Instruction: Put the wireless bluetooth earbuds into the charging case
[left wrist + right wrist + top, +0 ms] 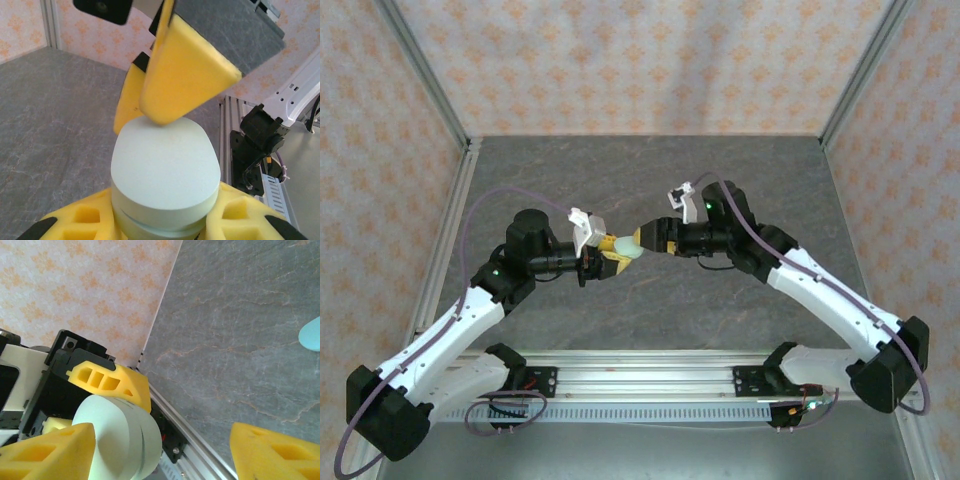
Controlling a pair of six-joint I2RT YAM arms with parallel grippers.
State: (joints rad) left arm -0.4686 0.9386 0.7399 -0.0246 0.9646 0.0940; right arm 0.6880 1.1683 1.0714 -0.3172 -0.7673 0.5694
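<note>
A closed pale mint oval charging case [628, 247] hangs above the middle of the table, with my left gripper [608, 256] shut on it. In the left wrist view the case [165, 160] sits between the yellow pads [85, 220], its lid seam showing. My right gripper [653, 238] meets it from the right and is open; one of its fingers [185, 70] rests on the case's far rim. In the right wrist view the case [117, 435] is beside the left finger of the right gripper [162, 440]. A small light blue piece [311, 335], perhaps an earbud, lies on the table, cut by the frame edge.
The grey stone-patterned tabletop [650, 180] is bounded by patterned walls with aluminium posts [440, 100]. An aluminium rail [650, 370] with the arm bases runs along the near edge.
</note>
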